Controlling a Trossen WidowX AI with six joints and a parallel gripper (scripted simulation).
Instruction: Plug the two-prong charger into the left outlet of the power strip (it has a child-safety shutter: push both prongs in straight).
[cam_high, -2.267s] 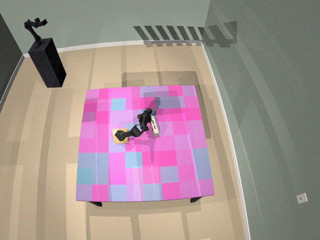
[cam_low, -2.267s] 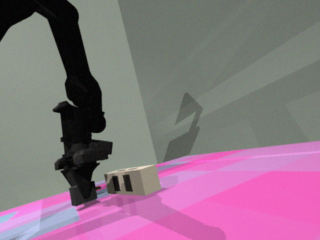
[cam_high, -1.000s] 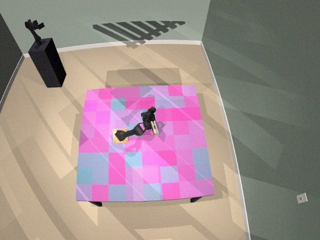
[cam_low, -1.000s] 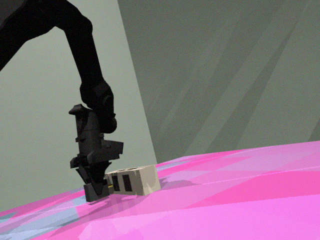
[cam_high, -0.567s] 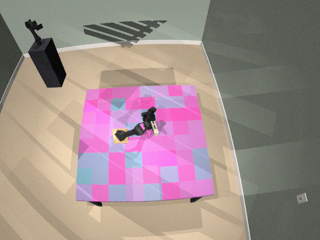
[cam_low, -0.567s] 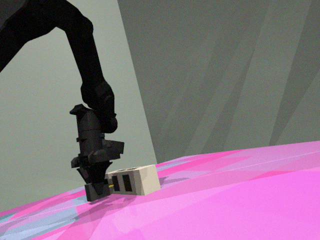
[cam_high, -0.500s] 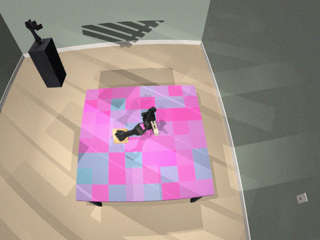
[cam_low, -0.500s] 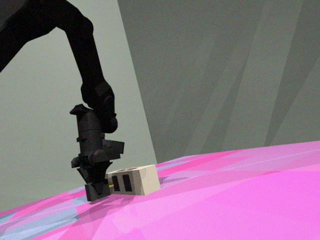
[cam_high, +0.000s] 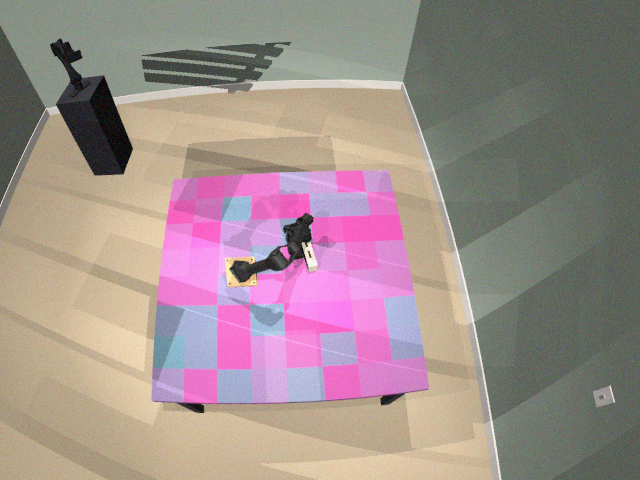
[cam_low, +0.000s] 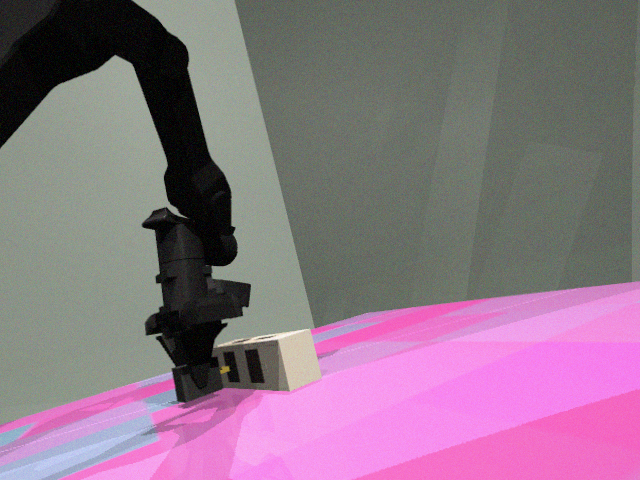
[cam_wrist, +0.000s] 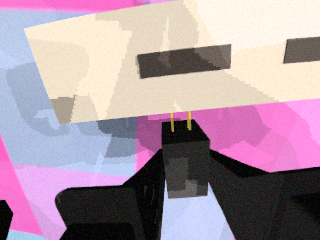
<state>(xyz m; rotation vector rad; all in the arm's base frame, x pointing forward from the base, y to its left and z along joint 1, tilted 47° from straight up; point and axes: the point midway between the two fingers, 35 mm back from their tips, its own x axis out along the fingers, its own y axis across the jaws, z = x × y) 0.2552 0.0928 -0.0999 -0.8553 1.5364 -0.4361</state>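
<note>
In the wrist view the gripper (cam_wrist: 186, 172) was clamped on the black two-prong charger (cam_wrist: 185, 160), its two yellow prongs (cam_wrist: 180, 121) pointing toward twelve o'clock and touching the lower edge of the cream power strip (cam_wrist: 115, 80). The strip's left outlet slot (cam_wrist: 184, 60) sat above them at twelve; another slot (cam_wrist: 301, 49) lay toward two o'clock. All rested on the pink-and-blue checked table (cam_wrist: 30, 150).

The power strip (cam_low: 268, 361) lies on the table (cam_low: 465, 387); the charger (cam_wrist: 185, 159), prongs touching it, sits just beside.
</note>
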